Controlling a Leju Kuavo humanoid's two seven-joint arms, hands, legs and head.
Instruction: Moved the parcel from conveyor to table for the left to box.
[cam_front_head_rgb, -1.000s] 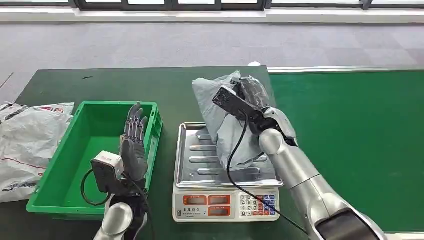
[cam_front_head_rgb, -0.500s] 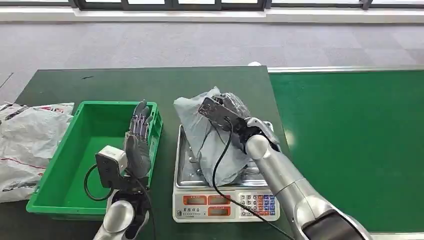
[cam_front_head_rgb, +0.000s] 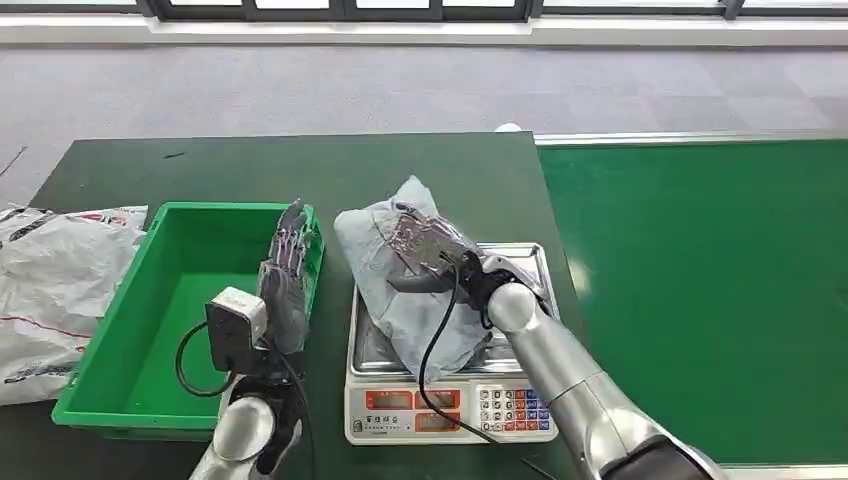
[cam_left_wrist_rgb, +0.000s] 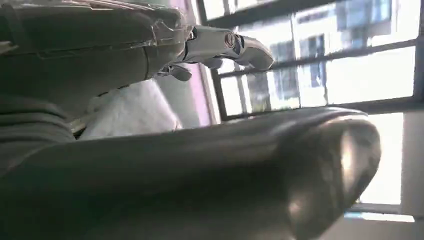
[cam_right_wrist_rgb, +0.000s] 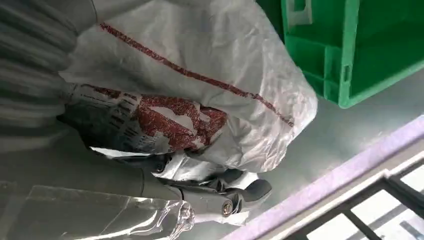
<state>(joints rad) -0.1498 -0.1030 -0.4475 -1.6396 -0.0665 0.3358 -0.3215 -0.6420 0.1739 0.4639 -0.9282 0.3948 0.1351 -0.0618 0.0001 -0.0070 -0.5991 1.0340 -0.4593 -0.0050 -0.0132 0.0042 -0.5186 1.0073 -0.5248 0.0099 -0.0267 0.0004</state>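
1. Over the last second the right hand (cam_front_head_rgb: 440, 262) has carried the parcel (cam_front_head_rgb: 395, 270) leftward and nearer, from the far right of the scale (cam_front_head_rgb: 450, 400) to its left half. The left hand (cam_front_head_rgb: 285, 280) has edged right, toward the bin's near-right rim.
2. The right hand is opening to let go of the parcel; in the right wrist view its fingers (cam_right_wrist_rgb: 235, 192) lie against the crumpled white plastic, with red print showing.
3. The parcel now lies across the left part of the scale's tray (cam_front_head_rgb: 525, 262), its left edge overhanging toward the bin (cam_front_head_rgb: 110, 340). I cannot tell whether its weight rests on the tray or hangs from the hand.
4. The left hand holds nothing, fingers straight and apart, raised over the bin's right wall, just beside the parcel but not touching it.
5. Judged risks from here:
   - The bag is soft and slack, so a pinch of loose film may slip and the contents sag out.
   - The overhanging edge could drag off the tray and drop between scale and bin.
   - The two hands are close; a reach by the left while the right is letting go could knock them together.
   - The right wrist's cable (cam_front_head_rgb: 435, 350) trails across the tray and might snag the bag.
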